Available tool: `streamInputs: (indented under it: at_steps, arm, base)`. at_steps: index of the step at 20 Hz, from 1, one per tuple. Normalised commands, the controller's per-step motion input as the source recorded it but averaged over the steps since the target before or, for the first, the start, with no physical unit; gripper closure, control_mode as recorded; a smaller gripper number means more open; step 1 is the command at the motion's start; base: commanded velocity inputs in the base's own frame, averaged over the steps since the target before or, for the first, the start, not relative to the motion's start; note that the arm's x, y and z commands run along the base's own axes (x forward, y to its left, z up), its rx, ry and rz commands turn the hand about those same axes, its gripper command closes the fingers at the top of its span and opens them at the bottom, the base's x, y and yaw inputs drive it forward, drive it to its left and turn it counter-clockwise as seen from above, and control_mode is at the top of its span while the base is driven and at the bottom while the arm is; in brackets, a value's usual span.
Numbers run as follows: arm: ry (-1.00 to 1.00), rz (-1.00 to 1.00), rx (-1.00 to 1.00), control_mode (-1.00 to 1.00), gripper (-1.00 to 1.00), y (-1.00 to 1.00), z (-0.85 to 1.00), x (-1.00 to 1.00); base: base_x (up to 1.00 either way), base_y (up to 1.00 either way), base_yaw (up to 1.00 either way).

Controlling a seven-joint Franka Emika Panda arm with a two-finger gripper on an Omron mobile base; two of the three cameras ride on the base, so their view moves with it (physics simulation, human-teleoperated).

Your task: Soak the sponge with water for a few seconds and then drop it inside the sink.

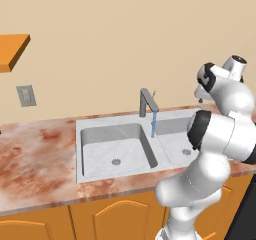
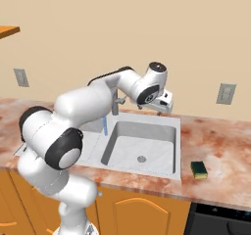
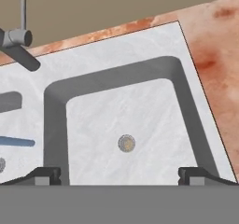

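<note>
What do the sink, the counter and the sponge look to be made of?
Sink: likely brushed metal, pale grey and faintly mottled.
Counter: seemingly polished stone, reddish veined marble pattern.
Sponge: probably foam, yellow body under a dark green scouring layer.

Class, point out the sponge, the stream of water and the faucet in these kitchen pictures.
sponge [image 2: 199, 169]: right base view, on its green top.
water [image 1: 154, 123]: left base view, midway down the blue stream.
faucet [image 1: 145, 102]: left base view, on its upright grey post.

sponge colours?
The sponge has a yellow body with a dark green top layer; it shows best in the right base view.
</note>
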Motion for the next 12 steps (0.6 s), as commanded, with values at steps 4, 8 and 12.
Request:
streamInputs:
  at_steps: [4,8,12]
  arm:
    - [0.04,0.00,-0.04,-1.00,-1.00,-0.01,0.00,-0.42]
    - [0.04,0.00,-0.05,-1.00,-1.00,-0.03,0.00,-0.39]
    - [0.01,0.00,-0.04,-1.00,-1.00,-0.03,0.00,-0.34]
  base:
    - [0.00,0.00,0.00]
    - [0.00,0.00,0.00]
    - [0.00,0.00,0.00]
